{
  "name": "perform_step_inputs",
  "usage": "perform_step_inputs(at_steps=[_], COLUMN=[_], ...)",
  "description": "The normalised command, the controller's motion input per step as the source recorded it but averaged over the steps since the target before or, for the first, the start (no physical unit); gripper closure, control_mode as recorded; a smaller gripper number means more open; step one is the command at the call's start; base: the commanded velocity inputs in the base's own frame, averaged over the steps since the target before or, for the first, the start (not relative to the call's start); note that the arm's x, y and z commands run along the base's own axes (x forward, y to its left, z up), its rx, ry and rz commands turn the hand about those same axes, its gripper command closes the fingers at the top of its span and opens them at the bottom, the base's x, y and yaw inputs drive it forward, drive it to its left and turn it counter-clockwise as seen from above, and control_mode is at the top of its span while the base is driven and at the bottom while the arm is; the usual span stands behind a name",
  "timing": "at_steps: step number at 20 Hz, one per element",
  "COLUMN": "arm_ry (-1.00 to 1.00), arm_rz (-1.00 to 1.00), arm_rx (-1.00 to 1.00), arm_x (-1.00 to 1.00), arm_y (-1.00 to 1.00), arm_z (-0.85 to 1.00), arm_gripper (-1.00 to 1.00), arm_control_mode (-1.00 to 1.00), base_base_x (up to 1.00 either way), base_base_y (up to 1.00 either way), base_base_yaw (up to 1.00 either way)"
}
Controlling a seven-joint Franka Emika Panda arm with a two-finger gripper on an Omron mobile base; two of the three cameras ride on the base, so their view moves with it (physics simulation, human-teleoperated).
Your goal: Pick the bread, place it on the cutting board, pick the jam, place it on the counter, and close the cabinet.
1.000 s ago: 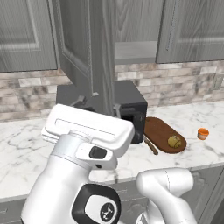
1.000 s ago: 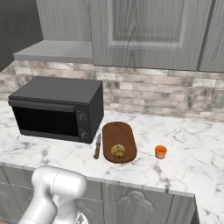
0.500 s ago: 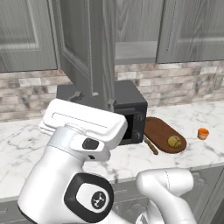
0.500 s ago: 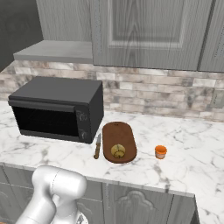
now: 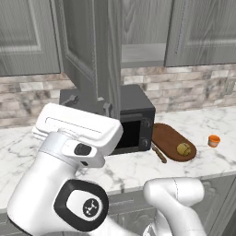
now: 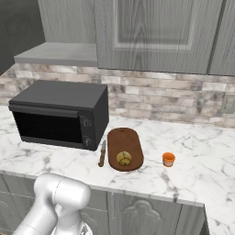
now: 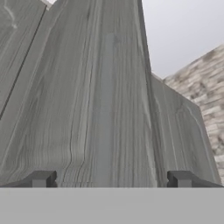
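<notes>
Bread (image 6: 123,158) on cutting board (image 6: 123,140)

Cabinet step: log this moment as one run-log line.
stage: closing cabinet | bread: on cutting board | jam: on counter | cabinet door: open | gripper: open, at door panel

No legible text or labels anywhere.

Grey wood-grain cabinet (image 5: 92,60) — white counter (image 6: 202,170) with grey veins — orange jam (image 6: 168,159), golden-brown bread (image 6: 123,158), black microwave (image 6: 59,114).
</notes>
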Motion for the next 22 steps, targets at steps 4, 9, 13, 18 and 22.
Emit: perform_step_inputs(at_steps=[4,9,13,18,22], arm_ry=[0.0,0.0,0.0,0.0,0.0], arm_rz=[-0.02,-0.01,-0.01,-0.01,0.0], arm_rx=[0.0,0.0,0.0,0.0,0.0], arm_x=[0.35,0.32,0.26,0.28,0.34], arm_y=[0.0,0.0,0.03,0.02,-0.07], arm_z=[0.0,0.0,0.0,0.0,0.0], arm_gripper=[-1.0,-1.0,-1.0,-1.0,-1.0], arm_control_mode=[-1.0,-1.0,-1.0,-1.0,-1.0], base_base_x=[0.0,0.0,0.0,0.0,0.0], base_base_y=[0.0,0.0,0.0,0.0,0.0], base_base_yaw=[0.0,0.0,0.0,0.0,0.0])
